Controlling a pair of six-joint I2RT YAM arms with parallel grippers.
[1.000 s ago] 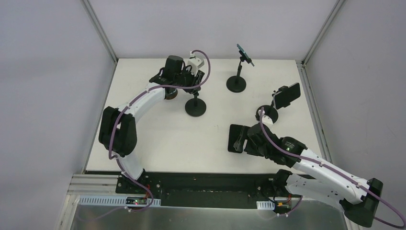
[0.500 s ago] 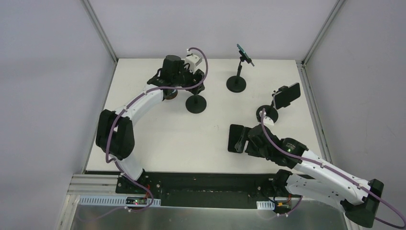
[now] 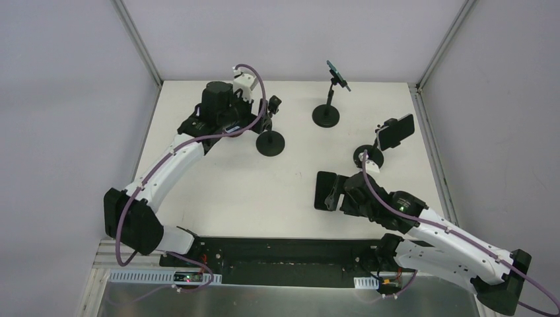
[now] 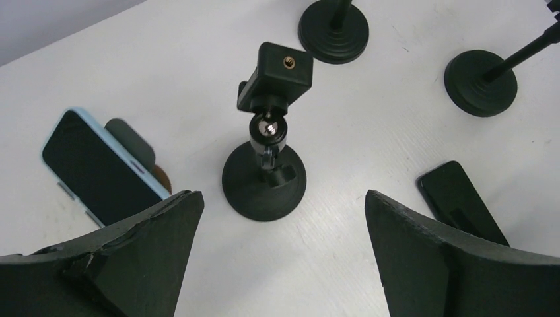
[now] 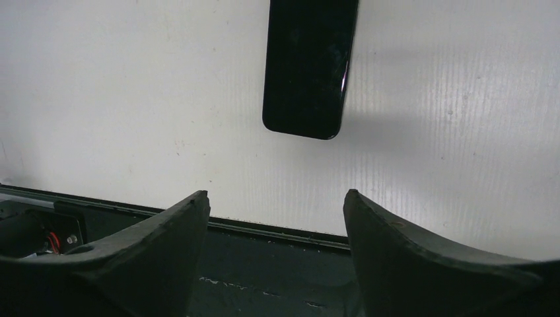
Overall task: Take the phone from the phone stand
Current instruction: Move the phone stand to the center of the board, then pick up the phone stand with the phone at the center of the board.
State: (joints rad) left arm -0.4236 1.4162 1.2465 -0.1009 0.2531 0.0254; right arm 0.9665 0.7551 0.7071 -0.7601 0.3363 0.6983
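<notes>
An empty phone stand [image 4: 264, 181] with a bare clamp [image 4: 275, 76] stands just ahead of my left gripper [image 4: 282, 195], which is open wide with nothing between its fingers. A light-blue phone [image 4: 99, 165] rests on a holder left of that stand, hidden under the arm in the top view. From above, the left gripper [image 3: 231, 125] sits left of the empty stand [image 3: 269, 142]. My right gripper [image 5: 275, 193] is open over the table's near edge. A black phone [image 5: 308, 66] lies flat beyond its fingertips, also visible from above [image 3: 323, 190].
A back stand [image 3: 325, 115] holds a teal phone [image 3: 338, 74]. A right-hand stand [image 3: 368, 157] holds a black phone [image 3: 395, 132]. Grey walls close the table on three sides. A dark rail [image 5: 277, 231] runs along the near edge.
My left gripper has opened wide and pulled back to the left, away from the empty stand. The right arm has barely moved, and its jaws stand slightly wider.
</notes>
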